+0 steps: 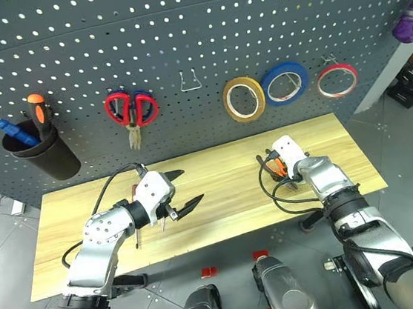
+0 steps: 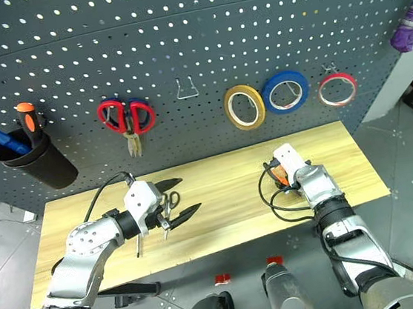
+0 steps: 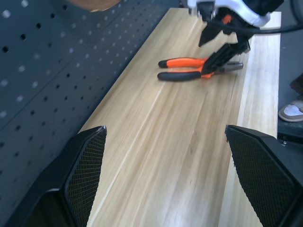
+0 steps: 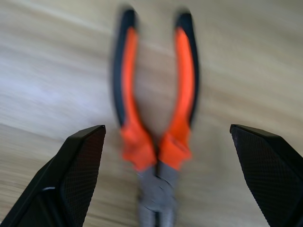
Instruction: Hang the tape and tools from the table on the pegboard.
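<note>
Orange-and-black-handled pliers [image 4: 156,109] lie flat on the right part of the light wood table [image 1: 215,168]. My right gripper [image 4: 166,127] is open just above them, one finger on each side of the handles, not touching. My left gripper [image 1: 191,185] hovers open and empty over the table's middle left. Small black-handled scissors [image 2: 171,200] lie beside its fingers. A slim screwdriver [image 2: 137,244] lies under my left forearm, its red handle mostly hidden. The yellowish-tan tape [image 1: 243,98] hangs on a hook of the dark grey pegboard [image 1: 200,28].
On the pegboard also hang a blue tape ring [image 1: 286,83], a red-pink tape ring [image 1: 337,80] and red-handled scissors [image 1: 130,109]. An empty metal hook [image 1: 191,82] sits between them. A black cup [image 1: 42,154] at the left holds an orange-and-black screwdriver.
</note>
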`<state>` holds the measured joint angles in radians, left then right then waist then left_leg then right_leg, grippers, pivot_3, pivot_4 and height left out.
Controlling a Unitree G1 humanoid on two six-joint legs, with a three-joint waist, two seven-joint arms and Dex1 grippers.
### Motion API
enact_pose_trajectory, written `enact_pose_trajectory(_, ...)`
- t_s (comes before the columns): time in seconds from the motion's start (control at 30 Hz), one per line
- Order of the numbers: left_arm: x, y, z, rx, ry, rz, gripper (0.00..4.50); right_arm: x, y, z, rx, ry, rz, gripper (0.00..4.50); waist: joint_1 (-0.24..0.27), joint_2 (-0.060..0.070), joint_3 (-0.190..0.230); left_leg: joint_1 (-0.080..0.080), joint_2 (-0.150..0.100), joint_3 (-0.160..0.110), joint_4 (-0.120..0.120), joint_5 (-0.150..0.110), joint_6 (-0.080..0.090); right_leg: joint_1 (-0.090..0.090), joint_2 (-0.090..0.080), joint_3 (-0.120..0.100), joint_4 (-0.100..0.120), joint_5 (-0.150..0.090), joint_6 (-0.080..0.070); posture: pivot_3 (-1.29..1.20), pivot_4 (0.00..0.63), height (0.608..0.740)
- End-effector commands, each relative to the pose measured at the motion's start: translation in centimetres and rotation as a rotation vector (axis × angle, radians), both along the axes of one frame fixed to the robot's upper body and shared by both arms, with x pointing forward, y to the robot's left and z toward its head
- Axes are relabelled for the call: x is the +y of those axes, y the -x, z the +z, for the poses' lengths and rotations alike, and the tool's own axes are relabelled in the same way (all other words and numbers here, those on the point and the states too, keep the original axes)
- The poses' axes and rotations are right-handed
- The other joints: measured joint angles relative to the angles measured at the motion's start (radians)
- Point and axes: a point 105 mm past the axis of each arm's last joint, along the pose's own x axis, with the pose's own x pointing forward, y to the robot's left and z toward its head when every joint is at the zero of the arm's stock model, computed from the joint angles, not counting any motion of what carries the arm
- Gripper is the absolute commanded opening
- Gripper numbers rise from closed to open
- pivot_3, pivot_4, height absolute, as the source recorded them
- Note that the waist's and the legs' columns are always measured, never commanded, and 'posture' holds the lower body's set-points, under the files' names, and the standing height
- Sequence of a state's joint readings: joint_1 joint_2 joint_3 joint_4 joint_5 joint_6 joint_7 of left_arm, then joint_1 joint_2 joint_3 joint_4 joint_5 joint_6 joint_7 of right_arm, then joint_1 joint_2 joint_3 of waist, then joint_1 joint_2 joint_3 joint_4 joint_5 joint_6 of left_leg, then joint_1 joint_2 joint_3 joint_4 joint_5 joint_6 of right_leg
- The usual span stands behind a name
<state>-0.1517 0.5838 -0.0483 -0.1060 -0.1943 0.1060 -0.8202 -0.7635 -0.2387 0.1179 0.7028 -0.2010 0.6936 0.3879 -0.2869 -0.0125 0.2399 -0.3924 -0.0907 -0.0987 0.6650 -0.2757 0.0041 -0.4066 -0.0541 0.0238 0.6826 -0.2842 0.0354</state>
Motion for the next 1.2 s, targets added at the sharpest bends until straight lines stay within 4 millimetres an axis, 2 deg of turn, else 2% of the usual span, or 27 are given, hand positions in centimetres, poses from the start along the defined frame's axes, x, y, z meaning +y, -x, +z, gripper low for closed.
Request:
enact_pose_trajectory(0.03,-0.3,0.1,0.6,-0.021,0.005,-0.011,4.24,0.4,-0.8,0.3,-0.002,-0.046,0.003,4.49,-0.018,0.000,-0.001,0.000,0.000,0.000,0.000,0.000,0.000,0.000,0.000,0.000,0.000,0.000,0.000,-0.34,0.172,0.740)
enact_pose_trajectory(0.17,-0.4,0.1,0.6,-0.020,0.010,-0.007,4.24,1.5,-1.4,0.4,0.018,-0.117,0.010,4.49,-0.039,0.000,-0.003,0.000,0.000,0.001,0.000,0.000,0.001,0.000,0.000,0.000,0.001,0.000,0.000,-0.34,0.172,0.740)
enact_pose_trajectory(0.33,-0.5,0.2,0.6,-0.020,0.016,-0.004,4.24,2.4,-2.0,1.0,-0.013,-0.078,0.086,4.49,-0.050,0.000,-0.005,0.000,0.000,0.001,0.000,0.000,0.001,0.000,0.000,0.000,0.001,0.000,0.000,-0.33,0.172,0.740)
enact_pose_trajectory(0.5,-0.7,0.2,0.7,-0.019,0.025,-0.001,4.24,3.3,-1.9,0.5,-0.014,-0.031,0.160,4.49,-0.050,0.000,-0.011,0.000,0.000,0.001,0.000,0.000,0.001,0.000,0.000,0.001,0.001,0.000,0.000,-0.33,0.174,0.740)
enact_pose_trajectory(0.77,-0.8,0.6,0.4,0.003,0.037,-0.001,4.24,3.3,-2.1,0.1,-0.004,-0.003,0.116,4.49,-0.047,0.001,-0.014,0.000,0.000,0.002,0.000,0.000,0.001,0.000,0.000,0.003,0.001,0.000,0.000,-0.32,0.199,0.740)
enact_pose_trajectory(1.13,-0.4,0.9,-0.3,0.025,0.031,0.008,4.24,4.3,-1.9,-0.1,0.027,-0.119,0.074,4.49,-0.044,0.001,-0.014,0.001,0.000,0.004,0.000,0.000,0.001,0.000,0.001,0.007,0.002,0.000,0.000,-0.29,0.210,0.740)
enact_pose_trajectory(1.2,-0.4,1.2,-0.4,0.040,0.034,-0.001,4.24,4.4,-2.0,0.0,0.021,-0.102,0.081,4.13,-0.043,0.001,-0.014,0.001,0.000,0.004,0.000,0.000,0.002,0.000,0.001,0.008,0.002,0.000,0.000,-0.29,0.209,0.740)
